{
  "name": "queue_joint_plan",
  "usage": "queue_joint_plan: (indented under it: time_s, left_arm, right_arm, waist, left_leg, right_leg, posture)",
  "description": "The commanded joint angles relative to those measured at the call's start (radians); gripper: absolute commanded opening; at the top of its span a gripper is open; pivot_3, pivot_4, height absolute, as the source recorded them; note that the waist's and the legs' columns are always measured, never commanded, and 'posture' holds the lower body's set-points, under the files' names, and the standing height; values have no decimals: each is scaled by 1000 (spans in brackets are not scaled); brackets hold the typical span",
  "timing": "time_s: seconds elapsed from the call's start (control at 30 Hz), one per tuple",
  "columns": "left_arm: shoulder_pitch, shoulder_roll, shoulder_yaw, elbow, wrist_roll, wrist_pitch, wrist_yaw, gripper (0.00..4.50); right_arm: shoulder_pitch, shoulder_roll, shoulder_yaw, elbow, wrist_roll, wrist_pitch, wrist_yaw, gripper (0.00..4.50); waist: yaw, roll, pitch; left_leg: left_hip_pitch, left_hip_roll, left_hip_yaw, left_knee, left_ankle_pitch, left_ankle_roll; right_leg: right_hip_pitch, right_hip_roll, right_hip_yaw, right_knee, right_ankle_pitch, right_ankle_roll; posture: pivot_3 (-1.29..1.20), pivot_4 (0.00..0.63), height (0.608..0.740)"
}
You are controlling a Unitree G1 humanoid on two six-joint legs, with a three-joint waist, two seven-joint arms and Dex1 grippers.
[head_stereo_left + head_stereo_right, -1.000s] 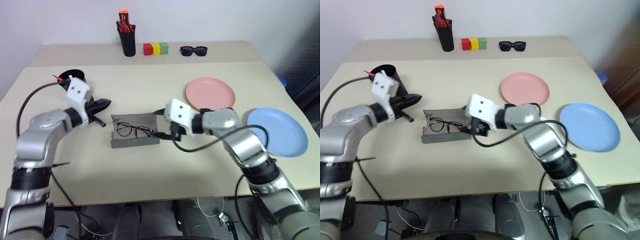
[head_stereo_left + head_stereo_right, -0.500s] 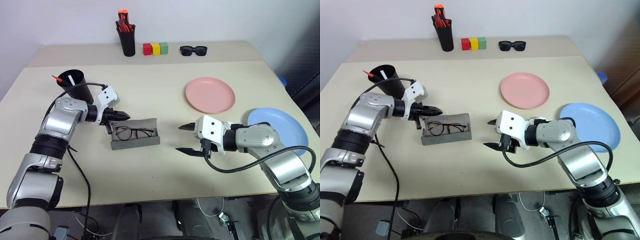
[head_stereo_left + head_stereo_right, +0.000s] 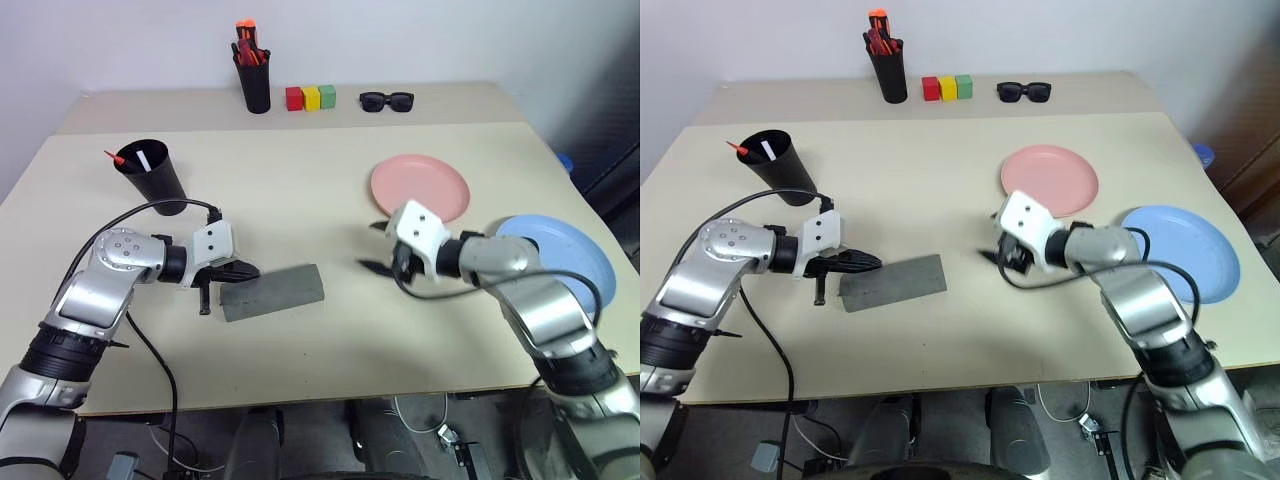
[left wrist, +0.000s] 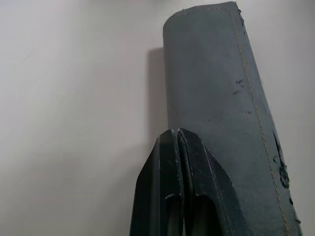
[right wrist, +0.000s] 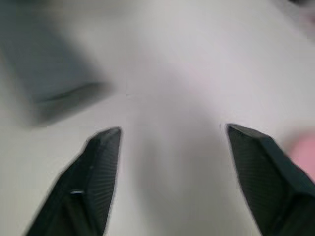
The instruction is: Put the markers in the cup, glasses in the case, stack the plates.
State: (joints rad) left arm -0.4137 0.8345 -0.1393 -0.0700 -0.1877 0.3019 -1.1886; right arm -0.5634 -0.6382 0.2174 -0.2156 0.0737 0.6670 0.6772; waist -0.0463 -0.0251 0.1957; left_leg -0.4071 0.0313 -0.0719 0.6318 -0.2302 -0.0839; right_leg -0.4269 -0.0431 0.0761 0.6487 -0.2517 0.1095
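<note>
We take the grey felt-like rectangular case (image 3: 271, 292) as our landmark, lying lid-down near the middle of the beige tabletop (image 3: 300, 190). It looks closed, so we judge the glasses are shut inside; no lenses show. Our left tool (image 3: 246, 270) rests at the case's left end with its black fingers pressed together, holding nothing, placed as if to push the flap flat. Our right tool (image 3: 378, 247) hovers to the right of the case, spread wide and empty, beside the salmon pink round plate (image 3: 421, 190); the light blue round plate (image 3: 556, 262) lies further right, unstacked. Far left of the case, the wide matte black cup (image 3: 150, 176) holds the markers' tips. The left wrist view adds the case's stitched seam (image 4: 256, 118).
</note>
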Motion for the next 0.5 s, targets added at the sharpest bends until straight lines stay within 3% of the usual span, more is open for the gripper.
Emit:
queue_joint_plan:
  time_s: [0.03, 0.23, 0.33, 0.5]
  left_arm:
    - [8, -49, 102, -66, -55, 16, 98, 43]
    - [75, -85, 176, -170, -83, 24, 191, 43]
    - [116, -90, 203, -223, -88, 45, 235, 0]
    - [147, -101, 215, -273, -110, 71, 280, 0]
  right_arm:
    - [-70, -5, 49, 176, -159, -78, -110, 3424]
    - [-162, 51, 124, 475, -268, -232, -143, 3424]
    - [-199, 76, 130, 591, -299, -288, -155, 2614]
    - [-201, 65, 104, 589, -317, -326, -146, 46]
  waist:
    - [6, 0, 0]
    - [-6, 1, 0]
    - [-20, 1, 0]
    - [-20, 1, 0]
  left_leg:
    - [0, 0, 0, 0, 0, 0]
    - [0, 0, 0, -1, 0, 0]
    - [1, 0, 0, -2, 0, 0]
    - [0, 0, 0, -1, 0, 0]
  right_leg:
    - [0, 0, 0, 0, 0, 0]
    - [0, -1, 0, -1, 2, 3]
    - [0, 0, 0, 0, 2, 3]
    - [0, -1, 0, 0, 2, 3]
  posture:
    - [0, 150, 740]
    - [0, 150, 740]
    - [0, 150, 740]
    - [0, 150, 740]
